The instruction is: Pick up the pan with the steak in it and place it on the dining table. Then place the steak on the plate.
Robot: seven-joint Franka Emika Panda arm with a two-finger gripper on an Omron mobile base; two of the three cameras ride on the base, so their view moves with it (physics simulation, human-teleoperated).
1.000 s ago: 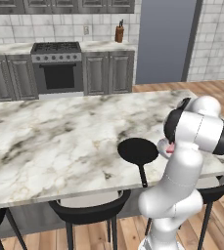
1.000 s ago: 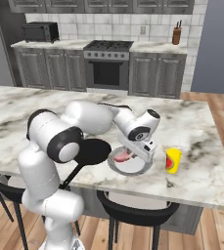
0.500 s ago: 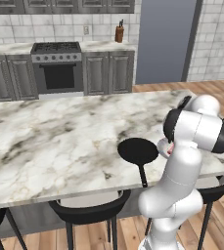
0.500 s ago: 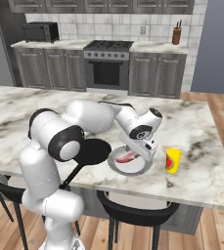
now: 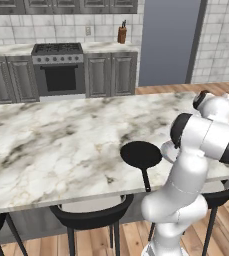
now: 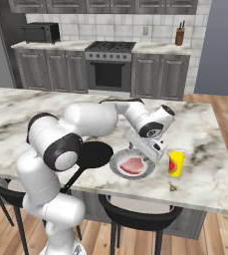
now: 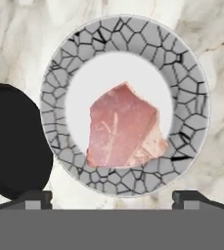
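While my hand hangs over the dining table, this is how things lie, left to right in my hand view:

Pan: the black pan sits at 9 o'clock from the plate, just beside its rim; whether they touch I cannot tell. From my right base view the pan lies on the marble with its thin handle running toward the near edge, and nothing shows in it.

Plate: the plate has a crackle-patterned rim and a plain white centre, and stands on the marble.

Steak: the steak lies flat in the plate's middle, reaching toward the rim at 6 o'clock. It touches neither of my tips.

Gripper: my gripper is above the plate, jaws spread wide, one tip at 7 o'clock and one at 5 o'clock of the plate, holding nothing.

Cup: a yellow cup stands at 3 o'clock of the plate, near it.
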